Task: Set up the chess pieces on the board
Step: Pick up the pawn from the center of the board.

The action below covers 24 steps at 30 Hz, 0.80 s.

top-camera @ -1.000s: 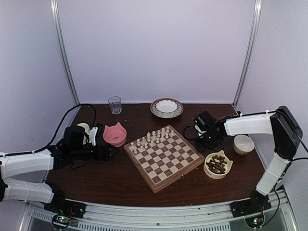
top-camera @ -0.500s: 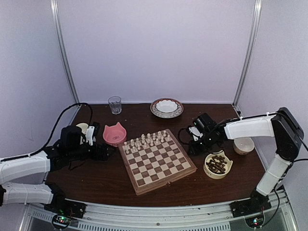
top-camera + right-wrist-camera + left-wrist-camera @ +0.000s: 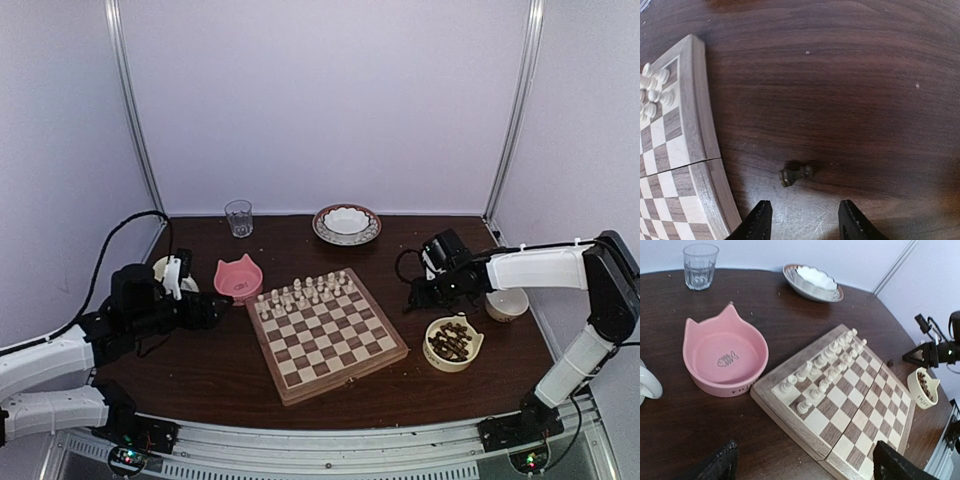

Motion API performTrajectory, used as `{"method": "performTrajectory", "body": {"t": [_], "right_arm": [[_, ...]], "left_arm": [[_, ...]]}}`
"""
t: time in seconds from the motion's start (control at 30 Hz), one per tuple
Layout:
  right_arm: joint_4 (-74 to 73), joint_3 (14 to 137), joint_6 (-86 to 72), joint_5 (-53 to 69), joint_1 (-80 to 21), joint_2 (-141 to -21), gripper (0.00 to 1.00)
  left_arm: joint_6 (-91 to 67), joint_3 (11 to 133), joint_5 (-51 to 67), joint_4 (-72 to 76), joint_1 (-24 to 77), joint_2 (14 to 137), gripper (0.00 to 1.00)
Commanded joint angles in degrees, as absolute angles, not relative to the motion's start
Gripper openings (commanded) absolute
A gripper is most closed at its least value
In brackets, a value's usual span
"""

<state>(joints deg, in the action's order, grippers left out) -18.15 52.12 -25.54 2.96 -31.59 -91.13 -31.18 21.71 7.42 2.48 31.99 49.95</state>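
The board lies mid-table, with pale chessmen on its two far rows. It also shows in the left wrist view and in the right wrist view. Dark chess pieces fill a cream cat-shaped bowl to its right. One dark piece lies on its side on the tabletop just off the board's right edge. My right gripper is open and empty, hovering just short of that piece; the top view has it by the board's far right corner. My left gripper is open and empty at the board's left corner.
A pink cat-shaped bowl stands left of the board, with a white mug to its left. A glass and a patterned plate holding a white bowl stand at the back. A white cup sits at the right.
The board has slid left and turned, then stopped. My right gripper has drawn back to the right, away from the board. My left arm has pulled back to the left.
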Motion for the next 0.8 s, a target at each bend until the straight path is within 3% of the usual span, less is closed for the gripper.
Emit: {"method": "performTrajectory", "body": {"t": [0.0, 0.2, 0.37, 0.77], "right_arm": [[-15.1, 52.7, -32.1, -0.4, -31.3, -89.1, 0.50], [-23.9, 60.9, -41.6, -7.0, -31.5, -93.9, 0.50], [-21.2, 58.9, -50.3, -8.5, -32.4, -92.4, 0.52], [-26.4, 64.1, -53.0, -15.7, -34.4, -100.8, 0.55]], "left_arm": [[-38.6, 20.8, -0.1, 6.6, 32.1, 43.4, 0.95], [-40.6, 22.5, -2.7, 8.9, 32.2, 46.9, 0.96], [-35.0, 20.3, -4.9, 11.0, 32.2, 47.7, 0.96], [-37.5, 20.0, -1.3, 12.2, 32.3, 51.3, 0.96]]}}
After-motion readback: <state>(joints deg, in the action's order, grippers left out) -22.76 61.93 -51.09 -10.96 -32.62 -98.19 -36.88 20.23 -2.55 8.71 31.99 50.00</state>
